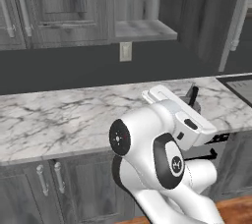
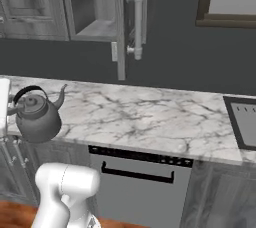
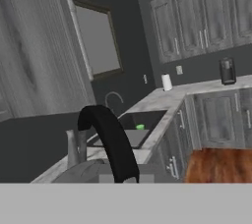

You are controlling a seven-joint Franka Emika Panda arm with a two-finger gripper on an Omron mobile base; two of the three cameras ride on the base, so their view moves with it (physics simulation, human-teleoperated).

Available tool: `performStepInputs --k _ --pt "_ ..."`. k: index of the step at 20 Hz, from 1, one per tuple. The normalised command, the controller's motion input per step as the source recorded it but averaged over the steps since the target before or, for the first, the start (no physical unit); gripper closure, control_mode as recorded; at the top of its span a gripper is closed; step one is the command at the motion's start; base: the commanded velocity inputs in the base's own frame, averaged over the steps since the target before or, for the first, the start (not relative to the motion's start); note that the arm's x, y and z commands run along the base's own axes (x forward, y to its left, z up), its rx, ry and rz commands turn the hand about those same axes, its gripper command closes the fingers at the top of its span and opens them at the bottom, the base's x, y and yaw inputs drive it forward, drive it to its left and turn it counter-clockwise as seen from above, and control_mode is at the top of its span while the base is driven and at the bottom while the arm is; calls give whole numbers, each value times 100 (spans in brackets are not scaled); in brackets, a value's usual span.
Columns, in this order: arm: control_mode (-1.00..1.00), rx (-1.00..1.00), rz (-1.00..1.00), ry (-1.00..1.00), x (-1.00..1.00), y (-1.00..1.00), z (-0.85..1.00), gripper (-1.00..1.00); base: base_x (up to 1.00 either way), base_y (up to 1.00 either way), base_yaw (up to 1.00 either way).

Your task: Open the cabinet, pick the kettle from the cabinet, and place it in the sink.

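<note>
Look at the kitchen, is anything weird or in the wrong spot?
Two small things. The cabinet door hangs wide open, its shelf bare. The kettle is held above the marble counter near its front edge, the hand shut on its dark handle. Nothing looks spilled or broken.

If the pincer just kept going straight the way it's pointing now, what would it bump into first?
Judging by the hand view, the sink further along the counter lies ahead, with the kettle carried along by its dark handle. The way there looks free, though depth is hard to judge.
</note>
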Motion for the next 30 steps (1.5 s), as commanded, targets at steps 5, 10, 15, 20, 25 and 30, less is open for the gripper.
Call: performStepInputs --k 5,10,15,20,25,30 --pt "100 0 0 0 0 0 0 100 -1 -33 -3" --pt "100 0 0 0 0 0 0 100 0 -60 0" --pt "100 0 0 0 0 0 0 100 0 -71 0" --pt "100 0 0 0 0 0 0 100 0 -70 0" --pt "100 0 0 0 0 0 0 100 0 -70 0" --pt "100 0 0 0 0 0 0 100 5 -69 0"
